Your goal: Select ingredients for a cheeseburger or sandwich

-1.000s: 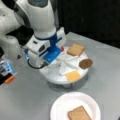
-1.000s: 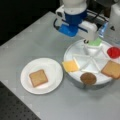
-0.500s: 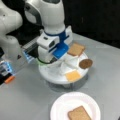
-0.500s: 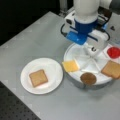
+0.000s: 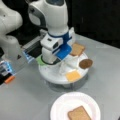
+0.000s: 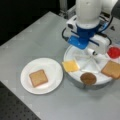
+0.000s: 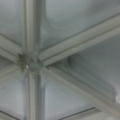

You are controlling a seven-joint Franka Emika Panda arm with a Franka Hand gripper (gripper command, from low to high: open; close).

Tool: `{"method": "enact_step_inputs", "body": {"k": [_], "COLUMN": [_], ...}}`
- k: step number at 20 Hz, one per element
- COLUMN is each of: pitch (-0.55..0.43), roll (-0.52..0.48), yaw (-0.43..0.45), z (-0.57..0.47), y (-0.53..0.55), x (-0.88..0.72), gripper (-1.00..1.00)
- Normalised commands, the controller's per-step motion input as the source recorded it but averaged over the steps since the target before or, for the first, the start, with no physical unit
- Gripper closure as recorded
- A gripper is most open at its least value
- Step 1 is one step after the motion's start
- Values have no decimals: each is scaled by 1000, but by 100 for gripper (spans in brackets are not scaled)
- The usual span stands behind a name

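Claw position is low over the divided tray (image 6: 75, 51), near its hub, and the fingers are hidden behind the arm's body in both front views; the wrist view is filled by the tray's ribs (image 7: 75, 47) and shows no fingertips, so how far the claw is parted, or whether anything is gripped, cannot be told.

Going from largest to smallest: the grey surface (image 6: 32, 37) is occupied by the tray and, well apart from it, by a white plate (image 6: 51, 65). On the plate one bread square (image 6: 38, 77) is laid flat, and this is judged to be the sandwich's base, already placed. In the tray a second bread square (image 6: 111, 69), a cheese square (image 6: 70, 66), a brown patty (image 6: 88, 78), a red disc (image 6: 113, 52) and green lettuce (image 5: 40, 60) are kept in separate compartments.

The selection step is judged to be in hand. A compartment must be settled on and a flat piece gripped cleanly, clear of the ribs.
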Motion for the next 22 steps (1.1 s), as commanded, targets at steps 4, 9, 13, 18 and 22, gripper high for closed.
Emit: {"method": "enact_step_inputs", "body": {"k": [4,9,13,18,22], "pitch": [-45,-50,-62,-66,-86], "roll": [10,-3,3,20,46], "yaw": [40,13,-29,-76,-101], "z": [-182,-74,-54,-60,-99], "y": [133,207,177,115,79], "x": [43,-71,-146,-202,-214], "gripper": [-100,-100,-100,-100,-100]}}
